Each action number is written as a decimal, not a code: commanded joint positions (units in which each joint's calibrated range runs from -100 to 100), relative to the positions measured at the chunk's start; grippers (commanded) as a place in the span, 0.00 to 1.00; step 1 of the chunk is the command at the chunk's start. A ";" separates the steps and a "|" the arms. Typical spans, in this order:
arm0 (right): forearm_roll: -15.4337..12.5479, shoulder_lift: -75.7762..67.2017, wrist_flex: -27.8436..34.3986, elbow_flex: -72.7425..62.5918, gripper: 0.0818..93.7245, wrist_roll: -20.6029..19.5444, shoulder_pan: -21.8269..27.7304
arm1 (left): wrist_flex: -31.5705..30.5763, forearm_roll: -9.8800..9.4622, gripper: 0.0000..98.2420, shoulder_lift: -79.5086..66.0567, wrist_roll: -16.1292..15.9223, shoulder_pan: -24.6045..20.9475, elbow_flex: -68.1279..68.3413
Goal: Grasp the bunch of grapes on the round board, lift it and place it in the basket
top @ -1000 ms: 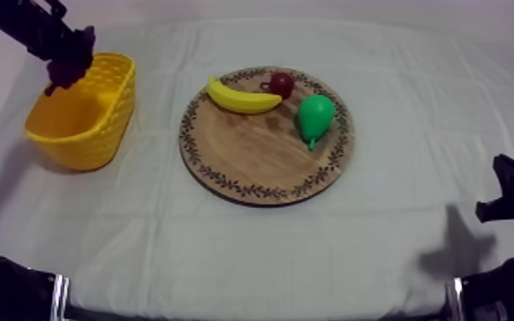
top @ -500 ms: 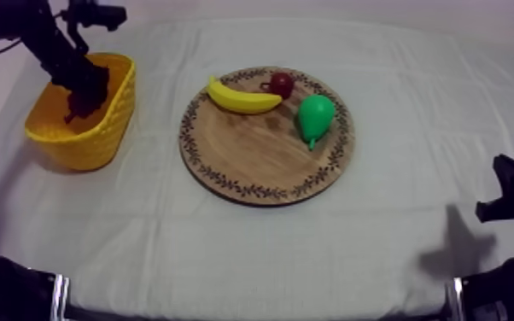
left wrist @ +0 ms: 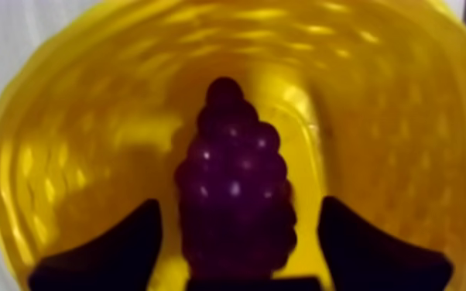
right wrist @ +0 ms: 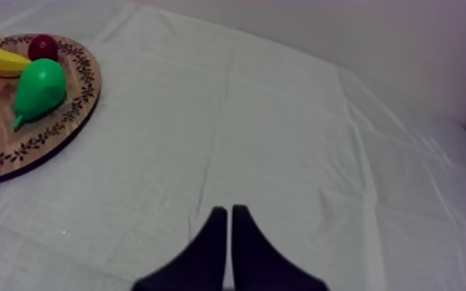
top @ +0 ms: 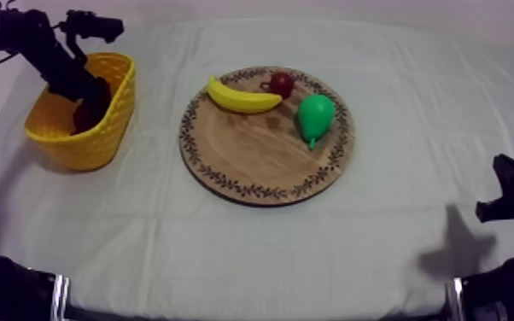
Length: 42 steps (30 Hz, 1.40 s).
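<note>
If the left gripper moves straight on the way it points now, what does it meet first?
Probably the bunch of grapes, between the open fingers of the left gripper, then the yellow basket behind; depth is unclear.

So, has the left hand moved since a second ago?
Yes: the left hand went down from above the yellow plastic basket's rim to inside it, with the purple grape bunch.

The basket (top: 98, 137) stands at the upper left of the frame, with the bunch of grapes (left wrist: 236, 201) inside it; the wooden board (top: 252, 162) lies at centre, well apart. On the board, the banana (top: 242, 97) lies upper left, the small red fruit (top: 282, 84) at its right end, the pear (top: 315, 117) right.
</note>
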 commanded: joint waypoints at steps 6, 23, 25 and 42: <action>-0.01 0.02 -0.04 -0.01 0.00 0.00 0.00 | -2.41 0.23 0.95 -5.19 -0.33 0.19 3.60; -0.01 0.02 -0.04 -0.01 0.00 0.00 0.00 | -7.38 1.98 0.64 -25.35 1.10 1.11 21.27; -0.01 0.02 -0.04 -0.01 0.00 0.00 0.00 | -7.47 2.12 0.57 -27.89 1.00 0.97 23.66; -0.01 0.02 -0.04 -0.01 0.00 0.00 0.00 | -8.10 2.15 0.00 -46.66 0.40 1.10 40.77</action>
